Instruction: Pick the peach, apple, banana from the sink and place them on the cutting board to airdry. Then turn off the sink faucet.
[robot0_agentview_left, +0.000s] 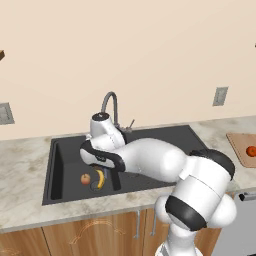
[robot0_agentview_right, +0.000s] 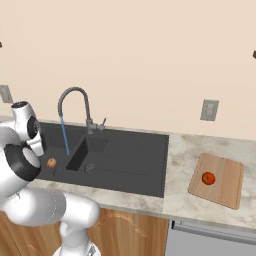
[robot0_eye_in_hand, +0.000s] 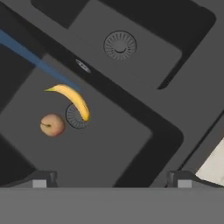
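Hovering above the black sink (robot0_agentview_left: 165, 137), the gripper (robot0_eye_in_hand: 112, 179) looks down into the basin with its two fingertips (robot0_eye_in_hand: 41, 179) set wide apart and nothing between them. The banana (robot0_eye_in_hand: 72, 99) lies on the basin floor, one end resting over the round drain (robot0_eye_in_hand: 77, 116), and the peach (robot0_eye_in_hand: 52, 124) sits just beside it, apart from it. In the hand view both fruits lie off to the left of the midpoint between the fingers and further up the picture, so the hand is not yet centred over either. The banana's long axis runs on a slant there — from upper left to lower right — at an angle to the line joining the two fingers. The likely call is a shift toward the fruit and a roll of the wrist, so the fingers close across the banana's narrow width, not along its length.

The faucet (robot0_agentview_right: 75, 102) is running — its blue stream (robot0_agentview_right: 64, 135) falls into the basin near the fruit. Well to the right on the counter, the cutting board (robot0_agentview_right: 227, 182) already carries a red apple (robot0_agentview_right: 208, 178).
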